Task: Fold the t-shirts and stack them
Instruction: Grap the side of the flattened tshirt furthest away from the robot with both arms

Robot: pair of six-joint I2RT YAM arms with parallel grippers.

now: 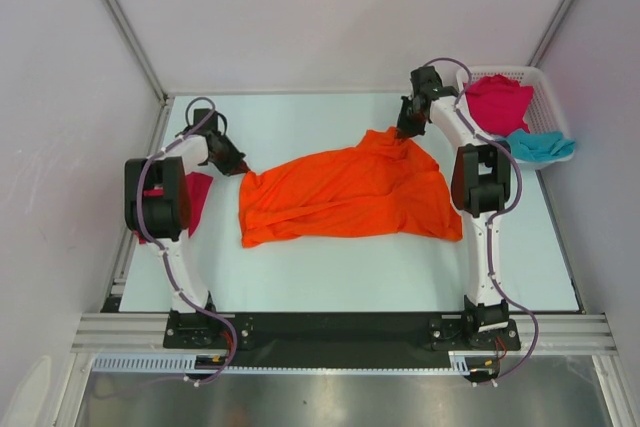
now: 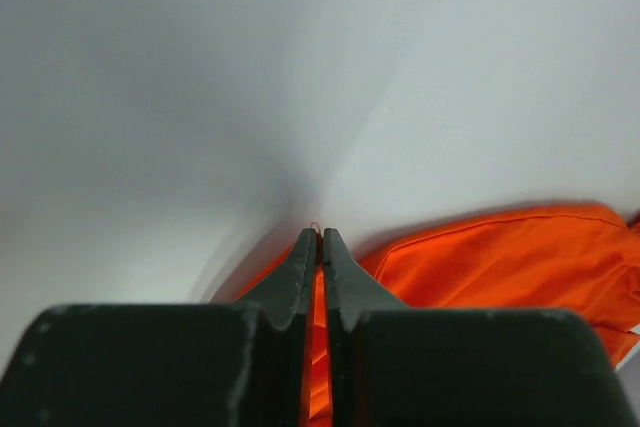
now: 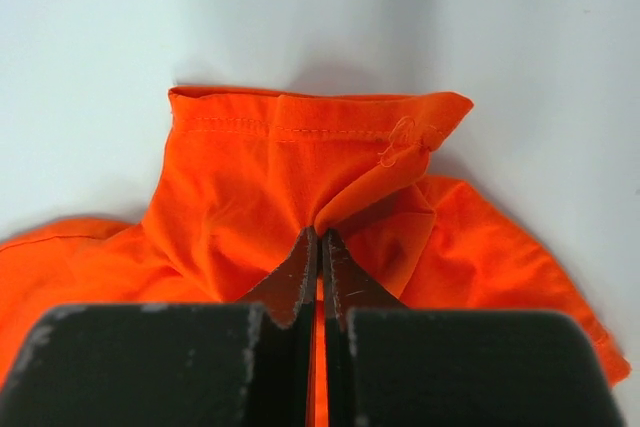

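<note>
An orange t-shirt point(image 1: 350, 195) lies spread and rumpled across the middle of the table. My left gripper point(image 1: 243, 167) is shut on its left corner; orange cloth point(image 2: 520, 252) shows between the closed fingers in the left wrist view point(image 2: 320, 235). My right gripper point(image 1: 402, 134) is shut on the shirt's far right edge, pinching a fold just below a stitched hem point(image 3: 300, 132) in the right wrist view point(image 3: 319, 234). A magenta-pink t-shirt point(image 1: 497, 102) and a teal t-shirt point(image 1: 540, 146) lie in the white basket point(image 1: 552, 87). Another magenta-pink t-shirt point(image 1: 198, 197) lies under the left arm.
The white lattice basket stands at the back right corner against the wall. Metal frame rails point(image 1: 120, 17) run up both back corners. The table's near edge meets a black base strip point(image 1: 340, 332) where both arms are bolted.
</note>
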